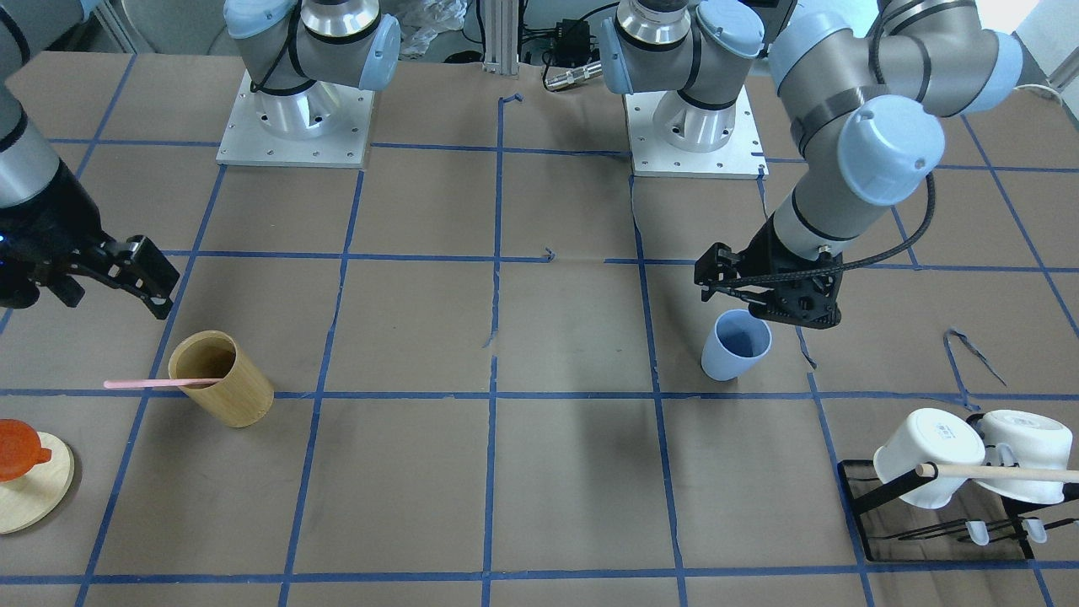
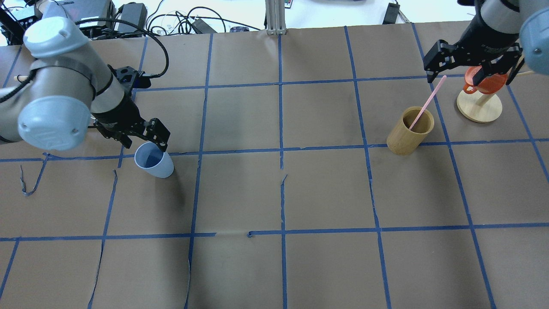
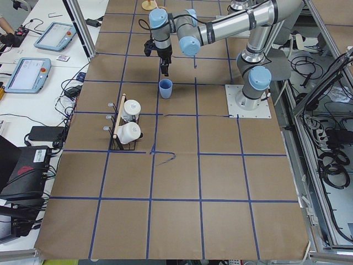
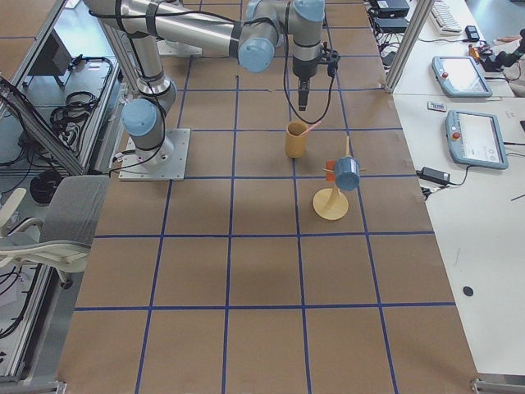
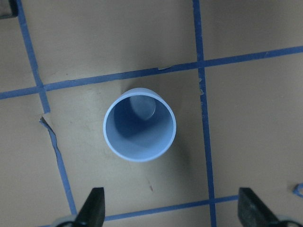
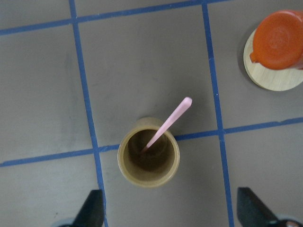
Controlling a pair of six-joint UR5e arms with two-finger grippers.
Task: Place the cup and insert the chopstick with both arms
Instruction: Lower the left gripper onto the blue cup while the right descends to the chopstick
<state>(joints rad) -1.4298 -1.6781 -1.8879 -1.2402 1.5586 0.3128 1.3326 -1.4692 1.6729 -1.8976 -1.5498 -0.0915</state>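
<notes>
My left gripper hovering over light-blue cup, fingers spread wide, nothing held. Cup upright on table, left side. My right gripper spread too, empty, above bamboo holder on right. Pink chopstick leaning inside holder. Orange cup, probably, on wooden stand farther right.

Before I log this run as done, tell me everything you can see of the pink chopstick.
The chopstick is a slim, pale pink stick, seemingly plastic. Its lower end sits inside the bamboo holder; it leans on the rim, upper end sticking out. The right gripper hangs open above, clear of it.
</notes>
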